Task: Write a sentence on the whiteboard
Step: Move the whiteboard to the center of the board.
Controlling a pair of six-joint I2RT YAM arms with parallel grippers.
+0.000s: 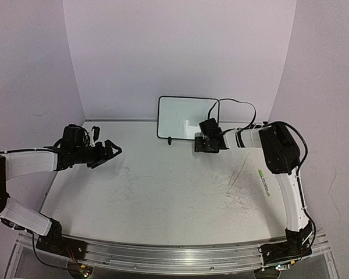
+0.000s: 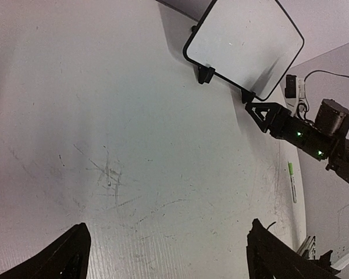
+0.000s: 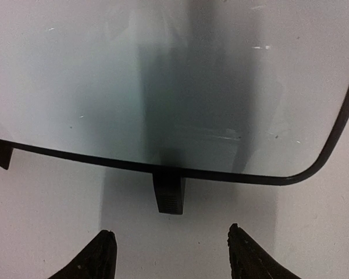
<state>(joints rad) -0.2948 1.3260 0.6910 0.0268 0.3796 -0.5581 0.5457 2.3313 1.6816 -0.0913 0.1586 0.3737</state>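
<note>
1. Risk first: my right jaws are down at the surface, partly open and empty, just in front of the whiteboard (image 1: 175, 116), near its right foot (image 3: 168, 197), and nothing is showing in them to write with.
2. I am seeing a green marker (image 1: 264, 181) lying on the surface (image 1: 163, 197) beside my right arm, well apart from the board. Until one pair of jaws is holding it, no stroke is going to happen.
3. My left jaws are hanging open and empty, over the left side of the surface and aimed across at the board, so nothing is bracing it.
4. I am judging the board likely to skid or tip backward when a pen tip is pushing on its face: it is resting only on two small feet.
5. A black cable (image 1: 239, 104) from my right arm is looping just beside the board's upper right corner. I am judging that a careless swing could catch the frame and drag the board round.
6. The board is standing at the back of the surface, close to the rear wall, a little right of centre.
7. Its glossy white face is pointing toward my bases, and its long axis is running left to right, roughly along the rear wall.
8. No lettering is showing on that face in any view; the sentence is not yet begun.
</note>
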